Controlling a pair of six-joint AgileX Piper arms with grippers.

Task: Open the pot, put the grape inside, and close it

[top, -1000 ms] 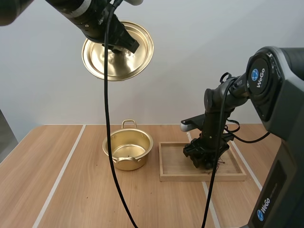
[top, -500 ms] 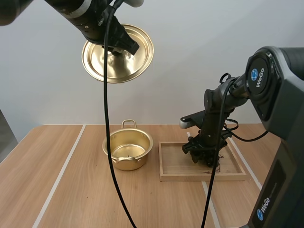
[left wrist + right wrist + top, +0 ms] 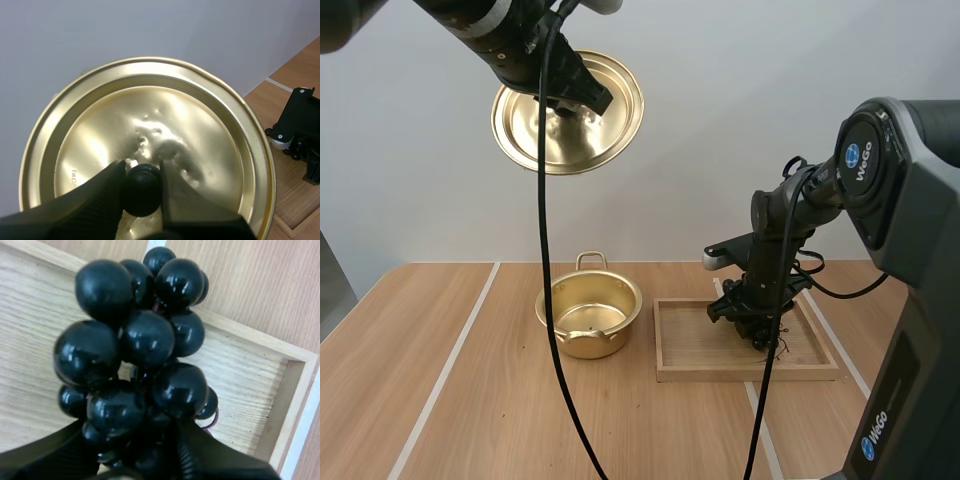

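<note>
Worktop [image 3: 470, 400] carries open pot [image 3: 588, 312]. Left pincer [image 3: 141, 177] clamps lid [image 3: 200, 135] aloft; right pincer [image 3: 132, 447] closes on grapes [image 3: 135, 350] (over tray [image 3: 250, 382]): lift clear, then traverse potward.

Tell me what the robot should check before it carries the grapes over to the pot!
1. Pot open: ok. The pot has no lid on and looks empty.
2. Lid out of the way: ok. The left hand pinches the knob of the lid, high above the table.
3. Grapes gripped: not yet. The right hand is still closing on the grapes.
4. Grapes lifted clear of the tray: cannot tell.
5. Way from tray to pot: ok. Nothing lies between them.
</note>
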